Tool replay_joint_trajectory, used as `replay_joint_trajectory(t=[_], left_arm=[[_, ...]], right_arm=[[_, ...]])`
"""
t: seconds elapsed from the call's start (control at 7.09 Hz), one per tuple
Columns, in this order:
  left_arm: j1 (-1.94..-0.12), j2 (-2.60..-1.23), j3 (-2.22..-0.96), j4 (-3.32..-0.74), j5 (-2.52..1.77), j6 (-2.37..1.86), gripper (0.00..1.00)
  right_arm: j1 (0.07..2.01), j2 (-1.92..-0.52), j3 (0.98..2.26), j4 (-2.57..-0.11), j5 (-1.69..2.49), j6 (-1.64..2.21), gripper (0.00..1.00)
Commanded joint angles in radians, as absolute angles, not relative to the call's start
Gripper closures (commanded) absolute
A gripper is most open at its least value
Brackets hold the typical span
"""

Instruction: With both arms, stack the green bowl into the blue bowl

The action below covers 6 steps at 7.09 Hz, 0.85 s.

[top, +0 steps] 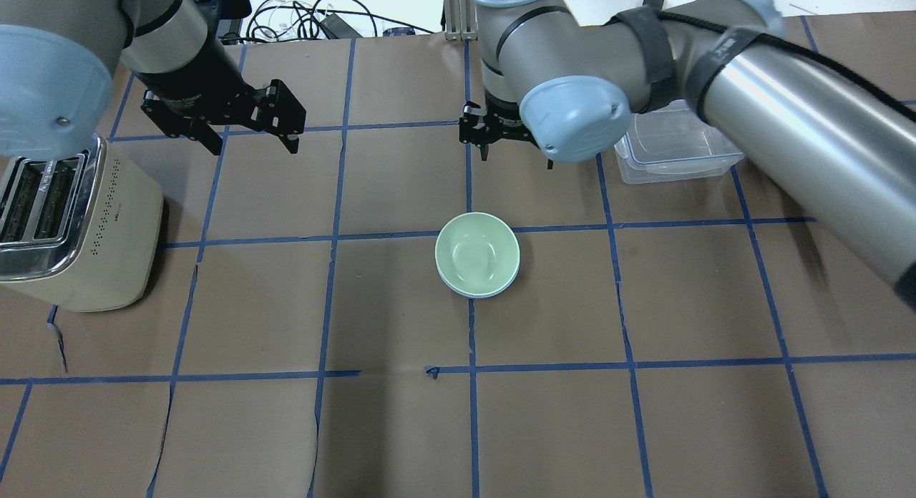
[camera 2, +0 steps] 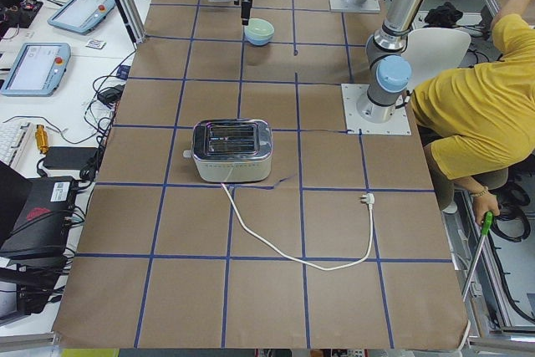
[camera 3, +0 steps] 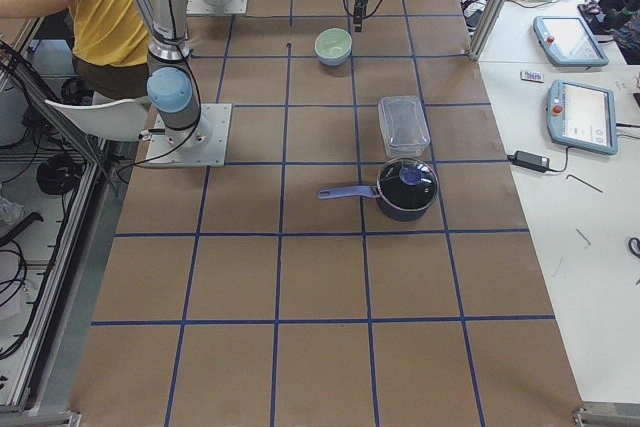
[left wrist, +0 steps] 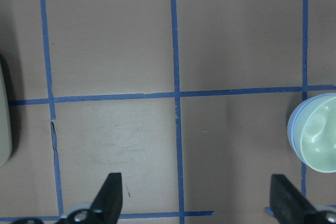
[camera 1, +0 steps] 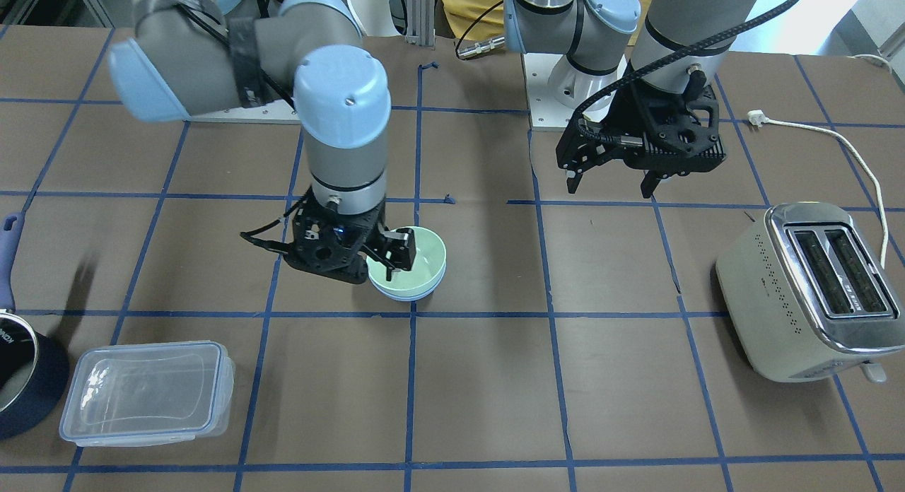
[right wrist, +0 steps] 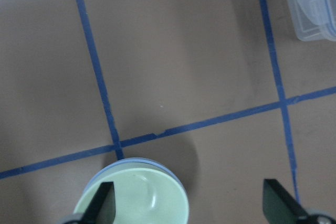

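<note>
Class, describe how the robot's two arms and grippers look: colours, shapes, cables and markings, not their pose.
Both arms are grey metal tubes with rounded light-blue joint caps. The right arm wears black straps. The left arm carries a braided black cable. The left gripper and right gripper are black, skeletal, two-fingered frames.

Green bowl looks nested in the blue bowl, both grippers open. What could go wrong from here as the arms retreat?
1. The right gripper hangs open well above the green bowl; a low sideways retreat could clip its rim and drag the stack.
2. The blue bowl shows on one side only, so the nesting may be off-centre; a knock might tip it.
3. The clear container lies on that arm's side; a low swing could strike it.
</note>
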<state>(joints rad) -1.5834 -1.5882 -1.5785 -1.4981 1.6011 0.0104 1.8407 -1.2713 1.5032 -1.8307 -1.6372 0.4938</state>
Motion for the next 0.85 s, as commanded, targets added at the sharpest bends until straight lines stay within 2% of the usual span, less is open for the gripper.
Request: replay_joint_trajectory(t=[0.0, 0.42, 0.71], left_arm=[[-1.583, -1.588, -1.580, -1.499, 1.600, 0.008, 0.00], [-1.583, -1.588, -1.582, -1.500, 1.601, 0.008, 0.00], [-1.585, -1.588, -1.583, -1.500, 1.601, 0.008, 0.00]], right_arm=[[1.734, -1.398, 1.508, -1.635, -1.637, 0.261, 0.00], [1.582, -1.578, 1.509, -1.430, -1.634, -0.056, 0.00], [1.545, -1.588, 1.535, -1.422, -1.634, -0.061, 0.00]])
